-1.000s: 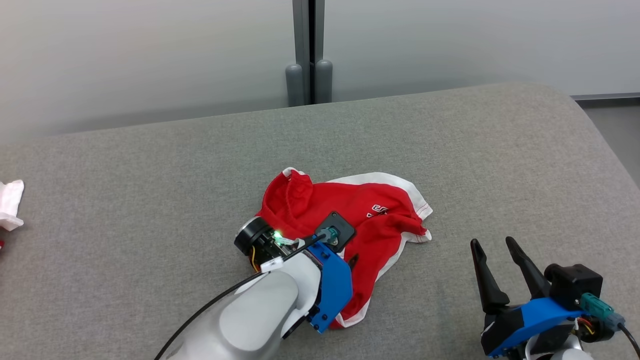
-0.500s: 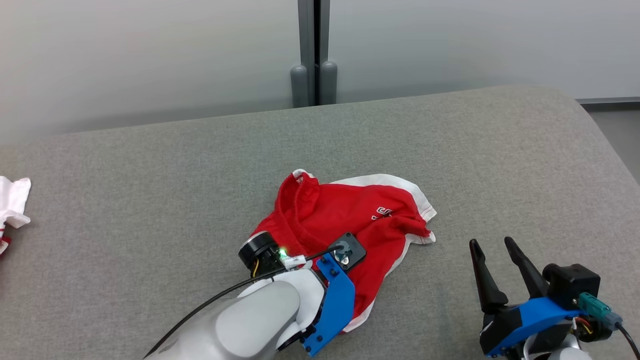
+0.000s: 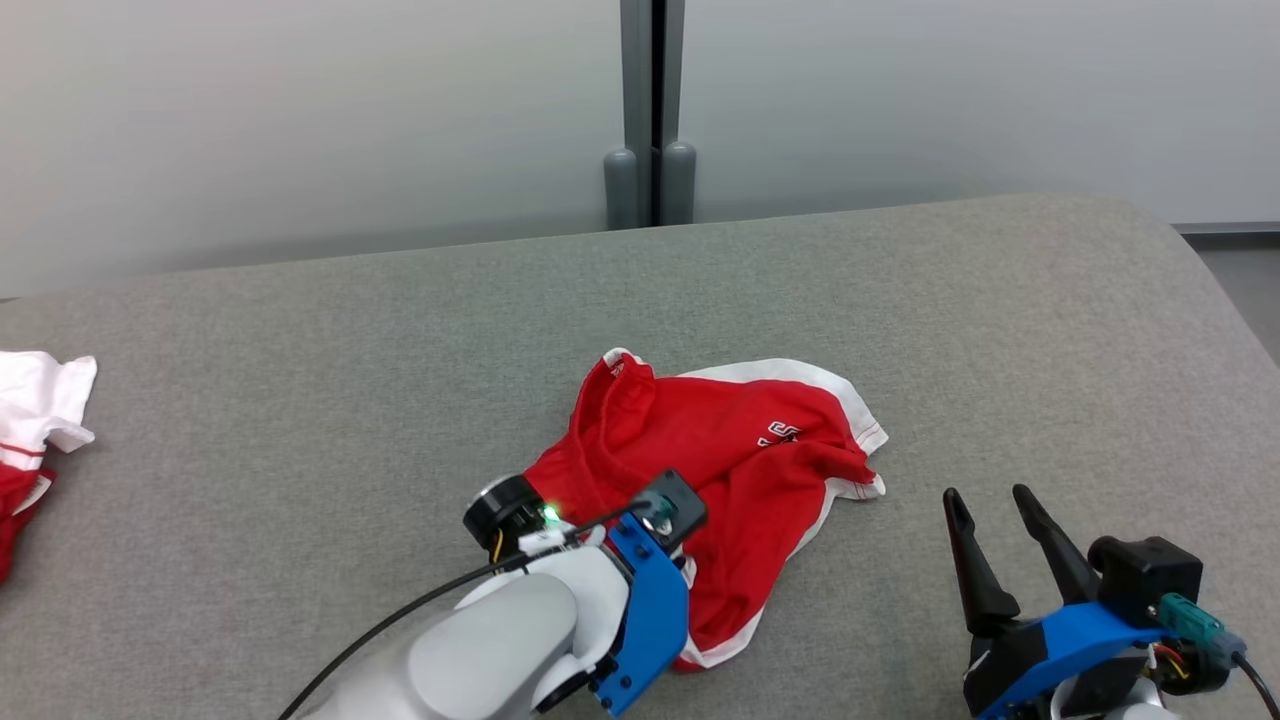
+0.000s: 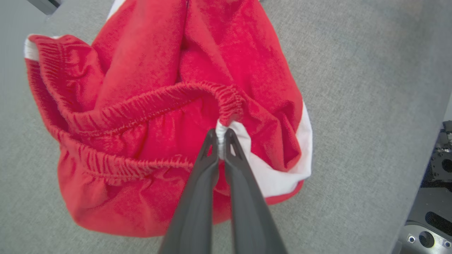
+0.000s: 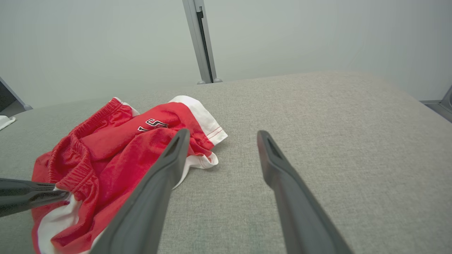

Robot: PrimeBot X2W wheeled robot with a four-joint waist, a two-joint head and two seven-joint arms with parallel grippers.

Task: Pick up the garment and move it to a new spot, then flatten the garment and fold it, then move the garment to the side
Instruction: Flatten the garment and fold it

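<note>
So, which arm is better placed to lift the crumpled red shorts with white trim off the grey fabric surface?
The left. The left gripper is shut on the elastic waistband of the crumpled red shorts with white trim. The right gripper stands open beside them, holding nothing.

Lab — padded table (image 3: pixel 300 400), partition walls (image 3: pixel 300 120)

The right gripper (image 5: pixel 223 133) hangs with its jaws wide apart over the grey table (image 5: pixel 335 141). Left of it lie crumpled red shorts (image 5: pixel 116 148), their elastic waistband pinched by the left gripper (image 5: pixel 63 193).
</note>
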